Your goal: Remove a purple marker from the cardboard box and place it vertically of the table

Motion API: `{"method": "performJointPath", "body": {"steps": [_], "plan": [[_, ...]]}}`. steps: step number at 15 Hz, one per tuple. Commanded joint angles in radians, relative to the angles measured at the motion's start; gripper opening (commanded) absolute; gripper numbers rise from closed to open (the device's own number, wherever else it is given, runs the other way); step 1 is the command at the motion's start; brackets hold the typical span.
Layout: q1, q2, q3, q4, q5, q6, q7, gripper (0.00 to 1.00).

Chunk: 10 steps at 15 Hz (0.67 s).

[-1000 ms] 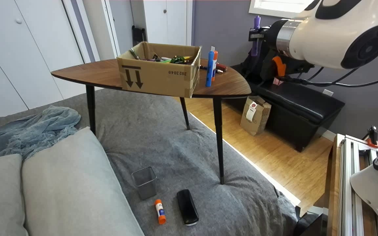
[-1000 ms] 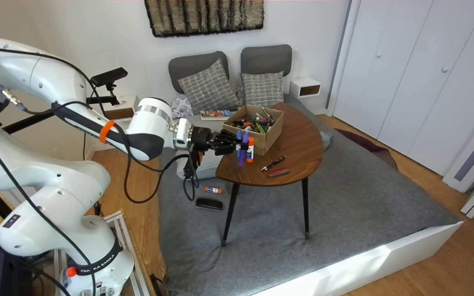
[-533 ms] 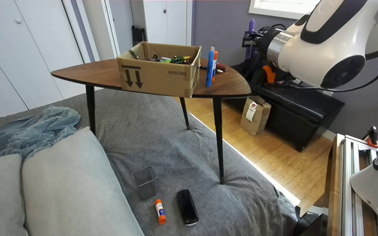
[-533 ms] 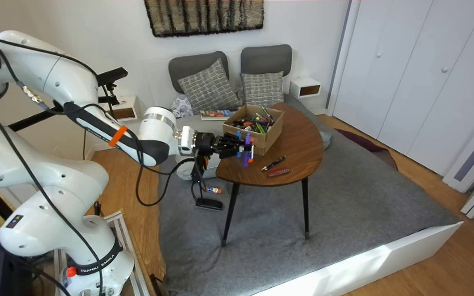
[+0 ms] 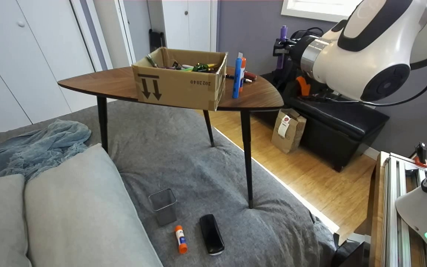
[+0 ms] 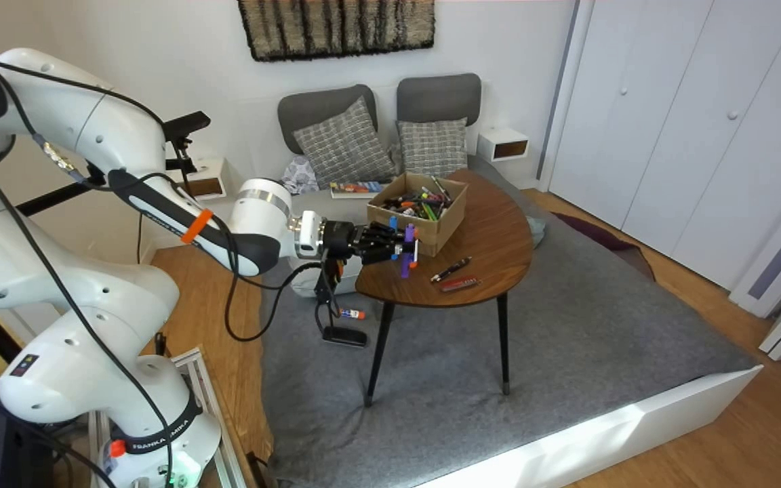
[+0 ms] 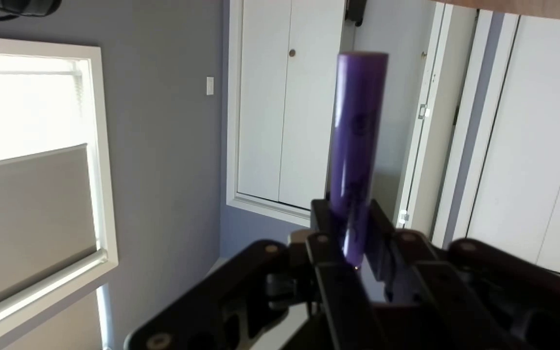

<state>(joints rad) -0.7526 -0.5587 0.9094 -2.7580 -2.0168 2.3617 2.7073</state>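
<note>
Here, inverted "2022040" (image 5: 200, 83) marks the brown cardboard box (image 5: 180, 92) of pens (image 6: 426, 205); at its 2 o'clock, jaws clamp a purple marker (image 5: 283, 33).

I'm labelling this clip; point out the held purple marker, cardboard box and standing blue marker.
Purple marker (image 7: 357, 138): in the wrist view, its exposed length.
Cardboard box (image 5: 178, 89): in an exterior view, its printed side.
Blue marker (image 5: 237, 78): in an exterior view, its middle.
</note>
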Motion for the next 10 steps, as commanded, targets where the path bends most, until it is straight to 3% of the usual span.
{"method": "performJointPath", "body": {"steps": [1,10], "plan": [[0.011,0.018,0.021,0.004,0.035,0.003,-0.002,0.05],[0.011,0.056,0.163,0.002,0.090,-0.088,0.013,0.05]]}}
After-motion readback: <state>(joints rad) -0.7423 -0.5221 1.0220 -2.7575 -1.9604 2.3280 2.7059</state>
